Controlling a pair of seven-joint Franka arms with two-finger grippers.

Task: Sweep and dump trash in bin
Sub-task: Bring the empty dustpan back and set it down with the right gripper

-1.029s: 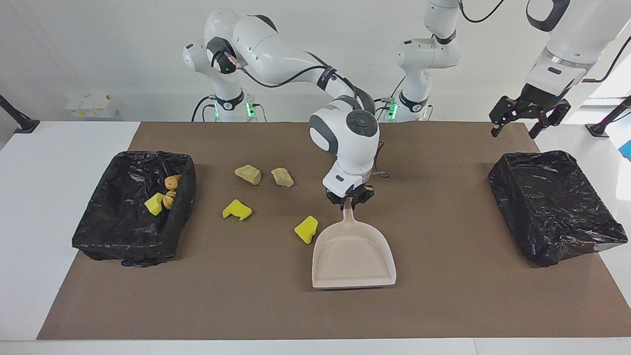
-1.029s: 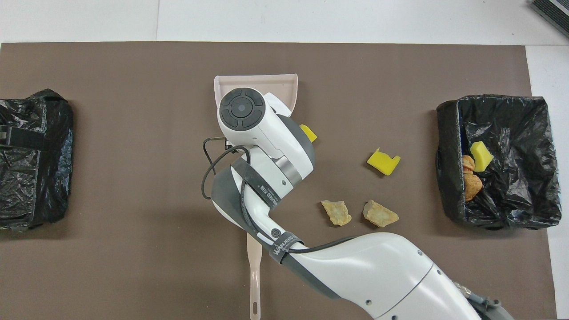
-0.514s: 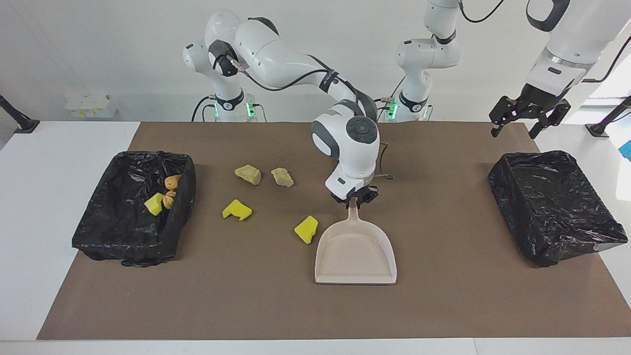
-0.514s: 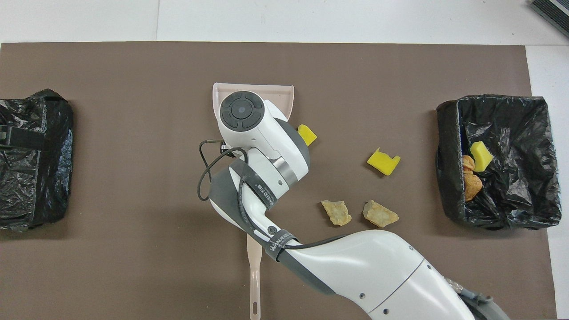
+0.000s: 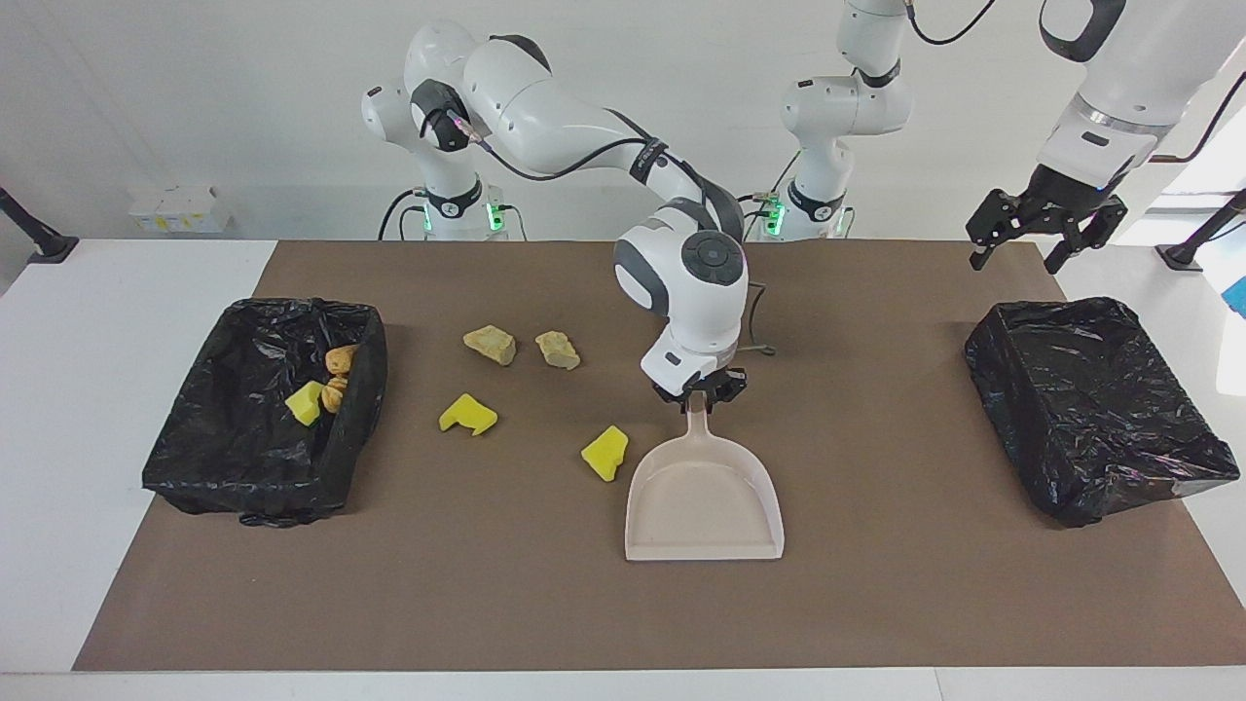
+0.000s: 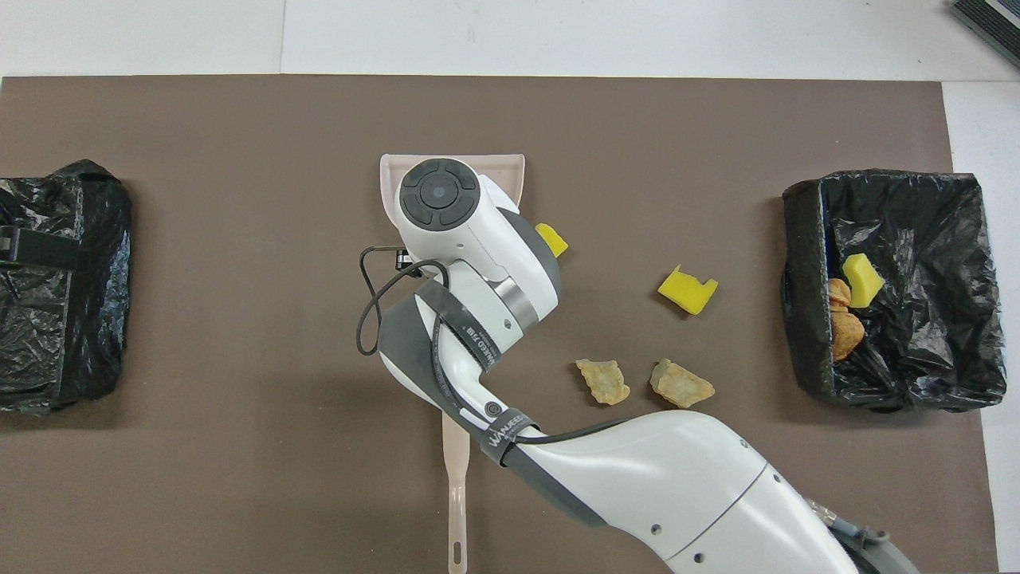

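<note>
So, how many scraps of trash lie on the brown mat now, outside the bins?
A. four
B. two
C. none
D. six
A: two yellow sponge chunks and two beige lumps lie on the mat; the other scraps are already in the bin at the right arm's end.

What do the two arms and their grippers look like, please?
Both arms are glossy white with rounded shells and dark grey joint bands. The right arm carries a thin black cable strapped on by lettered black bands, and a round grey cap at its wrist. Both the right gripper and left gripper are black.
</note>
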